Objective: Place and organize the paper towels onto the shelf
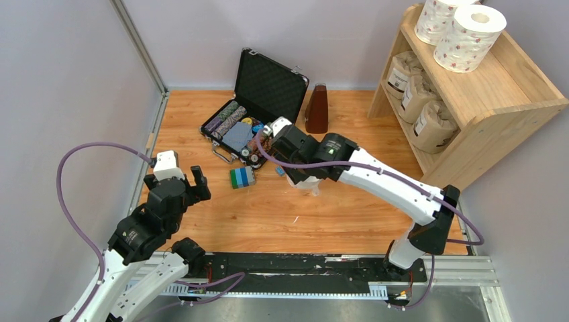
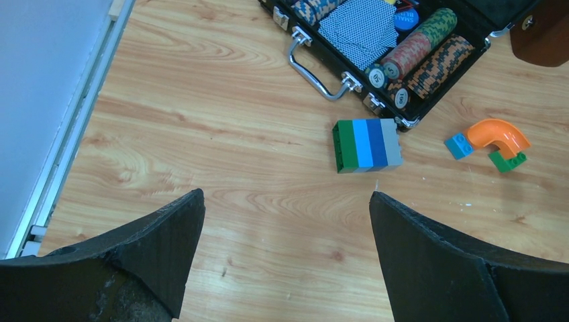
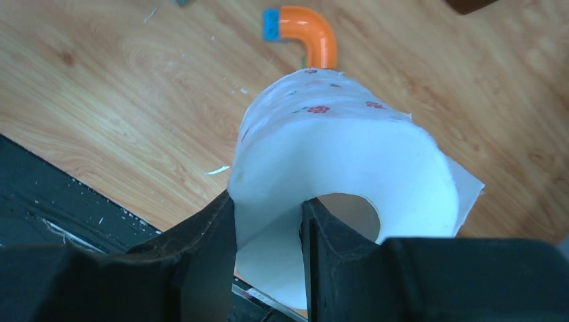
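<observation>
Paper towels: far left of the shelf, the left end effector has its fingers wide apart and is empty. Closer to the shelf, the right end effector is clamped on the wall of one white dotted roll. Two white rolls stand on the shelf top, and three tan rolls sit inside.

Far middle of the wooden table: black case, open, lid upright toward the far wall. Holds rows of poker chips lying on their sides and a blue-patterned deck of cards; carries a metal handle on the near edge. Just right of the lid: dark brown metronome, upright. Near the case, apart from it: block of bricks, green, light blue, dark blue and grey, side by side. Right of this block: orange elbow piece, touching a small blue brick and a green brick at its ends.
</observation>
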Motion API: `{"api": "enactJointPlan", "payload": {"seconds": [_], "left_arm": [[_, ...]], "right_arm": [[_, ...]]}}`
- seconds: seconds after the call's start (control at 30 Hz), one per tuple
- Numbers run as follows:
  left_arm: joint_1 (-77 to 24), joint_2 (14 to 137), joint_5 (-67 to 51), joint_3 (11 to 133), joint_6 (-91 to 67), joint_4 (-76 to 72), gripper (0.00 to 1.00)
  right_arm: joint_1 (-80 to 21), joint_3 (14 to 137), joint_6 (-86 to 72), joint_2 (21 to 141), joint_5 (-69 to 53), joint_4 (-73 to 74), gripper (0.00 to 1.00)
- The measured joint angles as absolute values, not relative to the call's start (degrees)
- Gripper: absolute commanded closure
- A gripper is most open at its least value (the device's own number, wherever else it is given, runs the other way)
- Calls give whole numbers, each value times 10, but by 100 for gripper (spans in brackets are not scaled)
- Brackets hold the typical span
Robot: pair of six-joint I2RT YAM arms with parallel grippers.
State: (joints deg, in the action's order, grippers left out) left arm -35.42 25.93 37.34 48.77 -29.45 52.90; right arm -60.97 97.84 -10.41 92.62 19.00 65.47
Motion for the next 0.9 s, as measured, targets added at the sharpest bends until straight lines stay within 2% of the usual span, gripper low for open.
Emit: {"api": "enactJointPlan", "payload": {"seconds": [0.3,0.5,0.67,0.9], "left_arm": [[-354,260,367,488,-293,529,0],[-354,267,363,487,-291,528,0],[-354,274,359,487,-289,523,0],[-354,280,354,486,-284,514,0]], "right_arm": [[-549,1137,-96,901,309,748,75],[-482,1209,-50,870,397,752,76],[-448,1238,23,837,475,697,76],[-448,1240,185,796,558,515,75]]}}
